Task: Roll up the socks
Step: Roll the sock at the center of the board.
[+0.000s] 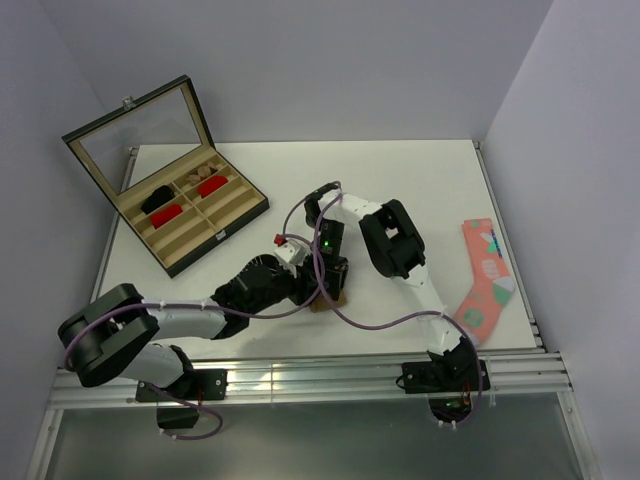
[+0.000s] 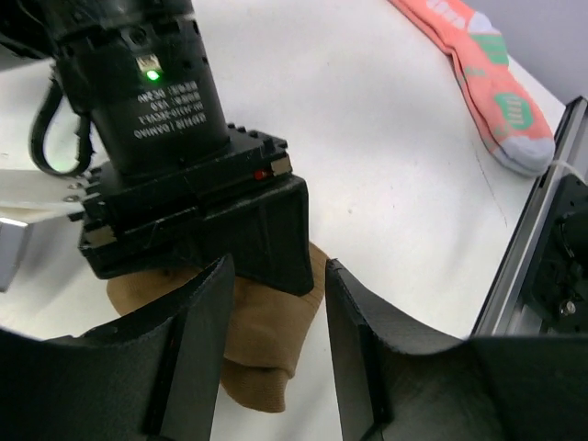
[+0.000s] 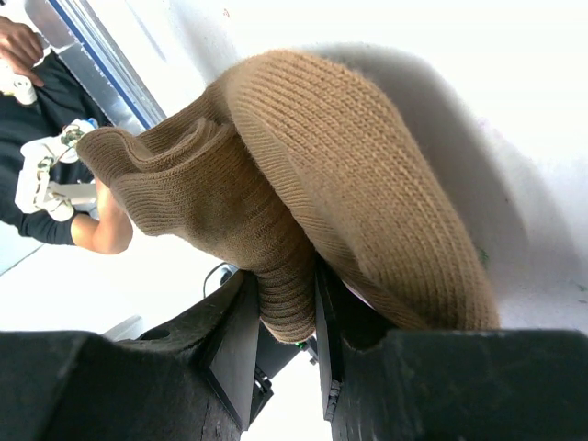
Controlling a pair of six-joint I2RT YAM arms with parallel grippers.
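- Pinches a thick fold of the tan sock point(image 3: 367, 175) in the right tool point(image 3: 283, 299), pressed onto the ribbed cloth from both sides.
- Shows the rest of that sock bunched and doubled over beyond the fingertips, humped on the white counter point(image 3: 524, 73).
- Puts the tan sock, seen from overhead, in the near half of the counter about midway across, mostly hidden beneath the two wrists, with only a brown edge peeking out under the right tool.
- Stands over the sock with the right tool pointing down, wrist tilted well off upright, green light point(image 2: 152, 75) glowing on its housing.
- Holds the left tool point(image 2: 276, 358) spread, one finger point(image 2: 197, 349) on each side of the sock's lower end in the wrist view; cannot tell whether either finger touches the cloth.
- Reaches in low from the left with the left arm, its tool just beside the right tool's black body.
- Has a coral sock point(image 1: 485, 275) with coloured patches lying flat along the counter's right edge, well apart from both tools.
- Has an open case point(image 1: 222, 238) at the far left corner, lid raised, red bundles point(image 1: 170, 213) in two compartments and a dark item point(image 1: 157, 198) in another.
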